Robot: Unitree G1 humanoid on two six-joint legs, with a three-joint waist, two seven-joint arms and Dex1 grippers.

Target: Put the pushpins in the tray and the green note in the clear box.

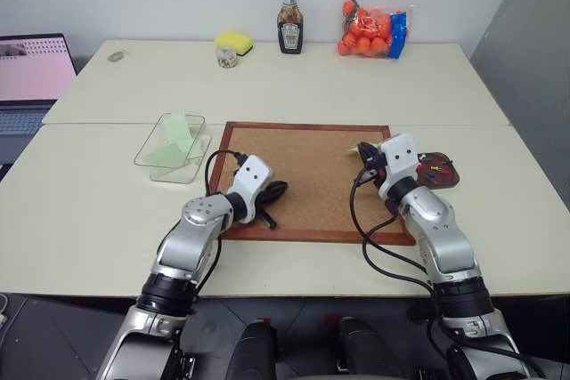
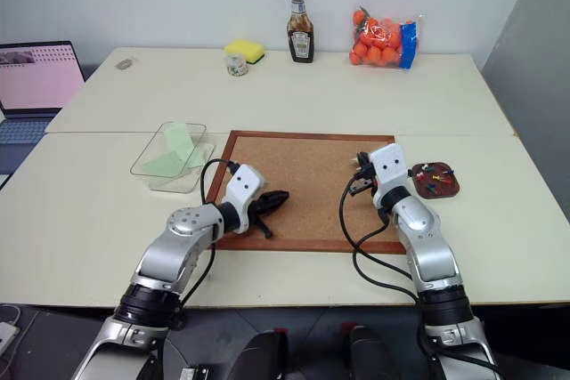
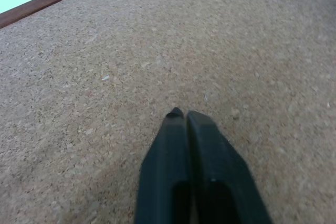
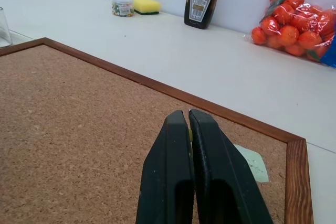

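Green notes [image 1: 178, 138] lie in the clear box [image 1: 151, 159] at left. The left gripper [image 3: 181, 114], fingers pressed together and empty, hovers low over the corkboard [image 1: 312, 166]. Near the board's right corner a pale slip [image 4: 252, 163] lies flat: feather-light and limp, likely best pinched at a lifted edge. Above it the right gripper [image 4: 188, 113] is closed, a yellow sliver in the seam, possibly a pin. Pins [image 1: 434, 166] rest in the tray [image 1: 452, 180], just beside the board; they are tiny, slick and sharp. The board's raised frame is the one lip to clear; open tabletop surrounds it.
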